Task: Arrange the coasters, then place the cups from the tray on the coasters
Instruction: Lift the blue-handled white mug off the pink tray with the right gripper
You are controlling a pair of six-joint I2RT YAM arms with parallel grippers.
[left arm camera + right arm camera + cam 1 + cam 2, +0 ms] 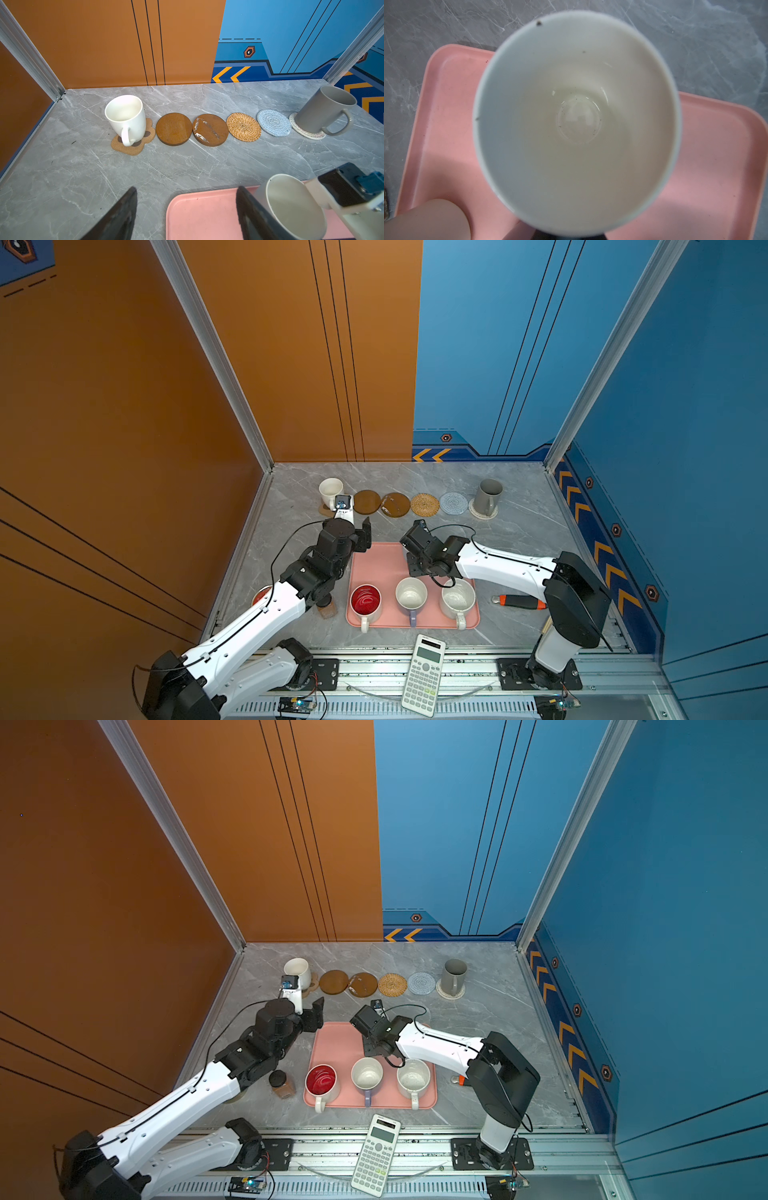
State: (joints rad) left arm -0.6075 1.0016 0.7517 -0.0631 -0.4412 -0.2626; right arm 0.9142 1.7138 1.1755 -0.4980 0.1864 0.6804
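Six coasters lie in a row at the back. The white cup (330, 489) stands on the paw one (133, 148), and the grey cup (489, 494) on the whitish one (301, 133). The brown discs (367, 502) (395, 504), rattan (425, 504) and grey-blue (453, 503) coasters are bare. The pink tray (374, 564) holds the red-inside (365, 600), lavender (411, 594) and speckled (458, 597) cups. My right gripper (417, 568) is shut on the light blue cup (291, 205) over the tray's back; the rim hides its jaws. My left gripper (186, 191) hangs open at the tray's back left corner.
A calculator (424, 676) lies across the front rail. An orange-handled tool (519, 602) lies right of the tray. A small brown jar (280, 1081) and a red tin (261, 595) sit left of the tray under my left arm. Walls close the back and sides.
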